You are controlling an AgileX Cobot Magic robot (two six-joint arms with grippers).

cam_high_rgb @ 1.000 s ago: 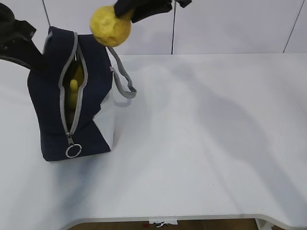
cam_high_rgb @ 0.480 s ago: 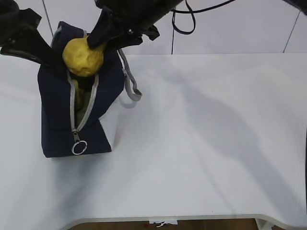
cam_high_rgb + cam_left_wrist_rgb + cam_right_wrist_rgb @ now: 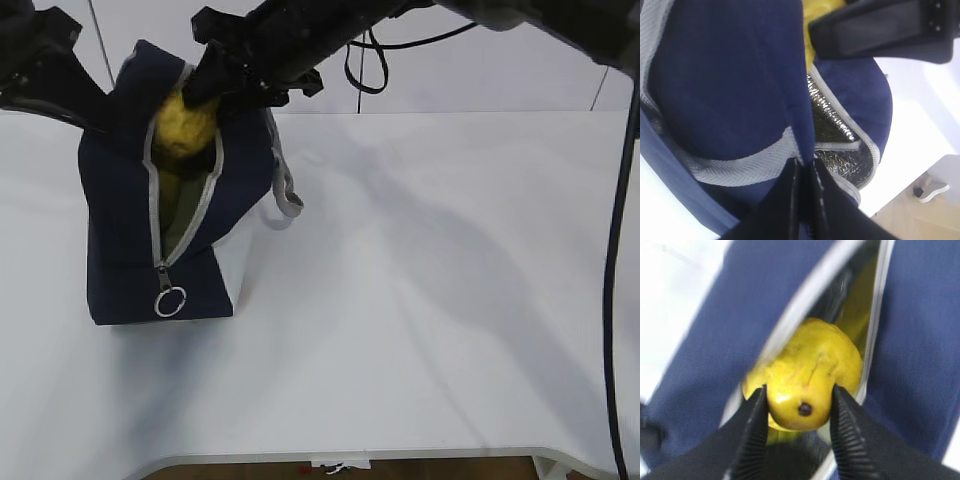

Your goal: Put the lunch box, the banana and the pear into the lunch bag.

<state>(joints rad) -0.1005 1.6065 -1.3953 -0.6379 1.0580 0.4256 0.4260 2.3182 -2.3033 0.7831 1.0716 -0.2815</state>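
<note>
White tabletop [image 3: 420,330] carries the lunch bag [image 3: 120,240] at nine o'clock, its zipper mouth gaping. Right gripper [image 3: 797,415] clasps the pear [image 3: 807,377] in that mouth; left gripper [image 3: 805,200], pinched tight on the bag's edge, holds it open. Release once the pear sits clear of both zipper edges.

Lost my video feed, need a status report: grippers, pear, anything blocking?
Left gripper shut on lunch bag fabric, holding it open. Right gripper flanks pear in the zipper opening. Nothing blocking.
</note>
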